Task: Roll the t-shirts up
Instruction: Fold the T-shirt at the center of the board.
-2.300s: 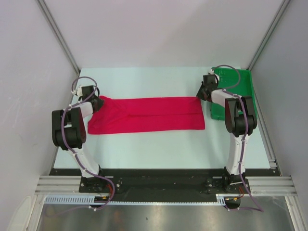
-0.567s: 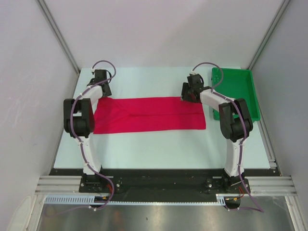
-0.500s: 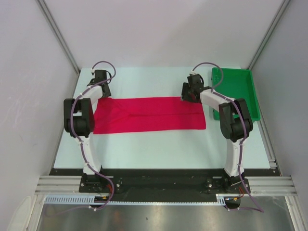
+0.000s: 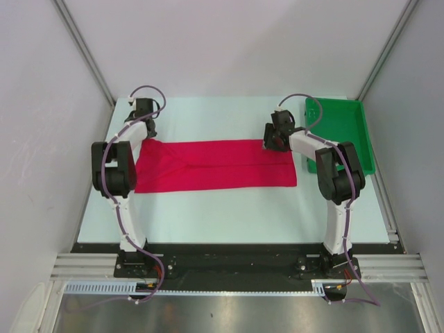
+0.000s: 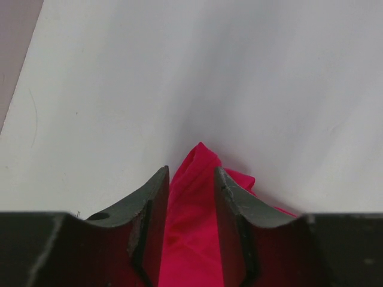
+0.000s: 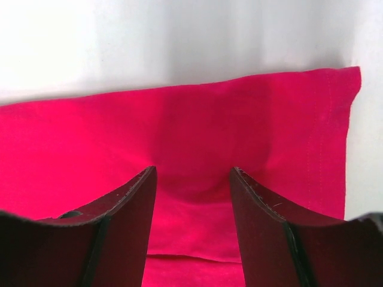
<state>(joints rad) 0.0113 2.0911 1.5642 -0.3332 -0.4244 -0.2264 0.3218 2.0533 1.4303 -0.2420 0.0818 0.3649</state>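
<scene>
The crimson t-shirt (image 4: pixel 215 165) lies folded into a long flat strip across the table. My left gripper (image 4: pixel 145 130) is at its far left corner. In the left wrist view the left gripper (image 5: pixel 190 173) stands open, its fingers either side of a raised peak of t-shirt (image 5: pixel 198 156) cloth. My right gripper (image 4: pixel 272 139) is on the far edge near the right end. In the right wrist view the right gripper (image 6: pixel 192 173) is open, with its fingertips down on the flat t-shirt (image 6: pixel 90 137) and a shallow dip in the cloth between them.
A green tray (image 4: pixel 343 128) stands at the back right, just beyond the shirt's right end. Grey walls close in both sides and the back. The right hem (image 6: pixel 350 137) shows in the right wrist view, with pale table (image 6: pixel 179 36) beyond it.
Both arms have shifted a little near the shirt's two ends, at its far edge. The left jaws have opened round the cloth peak. The right gripper has opened on the cloth.
</scene>
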